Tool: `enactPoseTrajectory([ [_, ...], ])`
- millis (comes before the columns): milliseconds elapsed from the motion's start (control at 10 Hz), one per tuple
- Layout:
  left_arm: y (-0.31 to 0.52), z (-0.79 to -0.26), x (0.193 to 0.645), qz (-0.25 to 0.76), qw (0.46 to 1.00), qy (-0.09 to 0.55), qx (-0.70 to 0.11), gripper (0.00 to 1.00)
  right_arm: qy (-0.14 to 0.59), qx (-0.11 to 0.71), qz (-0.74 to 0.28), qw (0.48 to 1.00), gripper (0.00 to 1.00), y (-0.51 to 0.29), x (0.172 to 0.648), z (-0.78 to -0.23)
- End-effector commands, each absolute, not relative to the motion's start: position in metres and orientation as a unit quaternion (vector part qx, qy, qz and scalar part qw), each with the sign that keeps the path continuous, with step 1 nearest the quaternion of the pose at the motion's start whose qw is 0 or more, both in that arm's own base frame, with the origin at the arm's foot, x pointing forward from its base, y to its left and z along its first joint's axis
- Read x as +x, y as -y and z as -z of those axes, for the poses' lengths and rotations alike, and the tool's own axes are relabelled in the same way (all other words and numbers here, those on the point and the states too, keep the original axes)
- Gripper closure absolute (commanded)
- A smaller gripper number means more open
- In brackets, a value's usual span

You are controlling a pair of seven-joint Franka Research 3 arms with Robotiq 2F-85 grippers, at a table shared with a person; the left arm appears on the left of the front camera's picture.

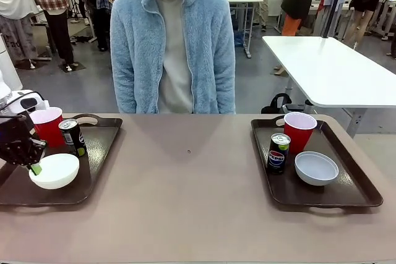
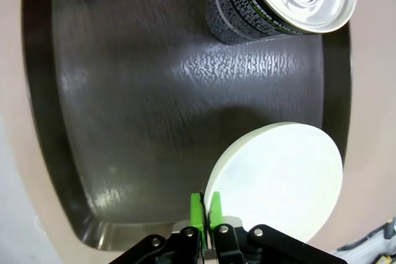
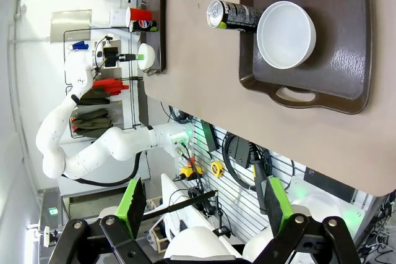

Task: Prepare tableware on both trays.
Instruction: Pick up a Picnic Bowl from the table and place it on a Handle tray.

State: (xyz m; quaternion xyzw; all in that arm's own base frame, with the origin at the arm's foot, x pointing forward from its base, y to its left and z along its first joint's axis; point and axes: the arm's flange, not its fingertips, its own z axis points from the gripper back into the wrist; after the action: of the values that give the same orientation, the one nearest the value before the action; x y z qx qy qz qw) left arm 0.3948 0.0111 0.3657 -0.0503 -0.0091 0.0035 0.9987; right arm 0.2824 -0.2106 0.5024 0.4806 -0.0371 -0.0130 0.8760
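Left gripper (image 2: 205,205) pinches white bowl (image 1: 55,170) rim at its 9 o'clock, on left tray (image 1: 93,174); red cup (image 1: 47,125) and can (image 1: 73,136) toward 12. Right tray (image 1: 352,183): can (image 1: 278,152), cup (image 1: 299,131), white bowl (image 1: 316,167). Right gripper (image 3: 204,205) wide open, off-table.

The left gripper (image 2: 205,209) is black with thin bright green pads and silver screws in its knuckles. The right gripper (image 3: 204,202) is black too, its long green-faced fingers (image 3: 132,199) set on bolted links. A white, rounded, jointed arm (image 3: 93,149) trails what seems a dark cable. The person wears a fluffy pale blue zip-up fleece jacket (image 1: 173,47) over a cream top.
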Motion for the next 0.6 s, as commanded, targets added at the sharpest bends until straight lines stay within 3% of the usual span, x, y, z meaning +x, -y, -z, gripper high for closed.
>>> enactPoseTrajectory([
  [0, -0.009, -0.352, 0.389, 0.001, 0.999, 0.018, -0.034, 0.99, 0.048, 0.492, 0.010, 0.869, 0.00, 0.207, 0.282, -0.502],
  [100, -0.008, -0.350, 0.389, 0.002, 0.999, 0.018, -0.035, 0.77, 0.048, 0.492, 0.010, 0.869, 0.00, 0.207, 0.282, -0.502],
  [200, -0.009, -0.351, 0.390, 0.004, 0.999, 0.017, -0.035, 0.36, 0.048, 0.492, 0.010, 0.869, 0.00, 0.207, 0.282, -0.502],
  [400, -0.009, -0.359, 0.390, 0.002, 0.999, 0.019, -0.037, 0.00, 0.048, 0.492, 0.010, 0.869, 0.00, 0.207, 0.282, -0.502],
  [500, -0.009, -0.365, 0.390, 0.002, 0.999, 0.016, -0.032, 0.00, 0.048, 0.492, 0.010, 0.869, 0.00, 0.207, 0.282, -0.502],
])
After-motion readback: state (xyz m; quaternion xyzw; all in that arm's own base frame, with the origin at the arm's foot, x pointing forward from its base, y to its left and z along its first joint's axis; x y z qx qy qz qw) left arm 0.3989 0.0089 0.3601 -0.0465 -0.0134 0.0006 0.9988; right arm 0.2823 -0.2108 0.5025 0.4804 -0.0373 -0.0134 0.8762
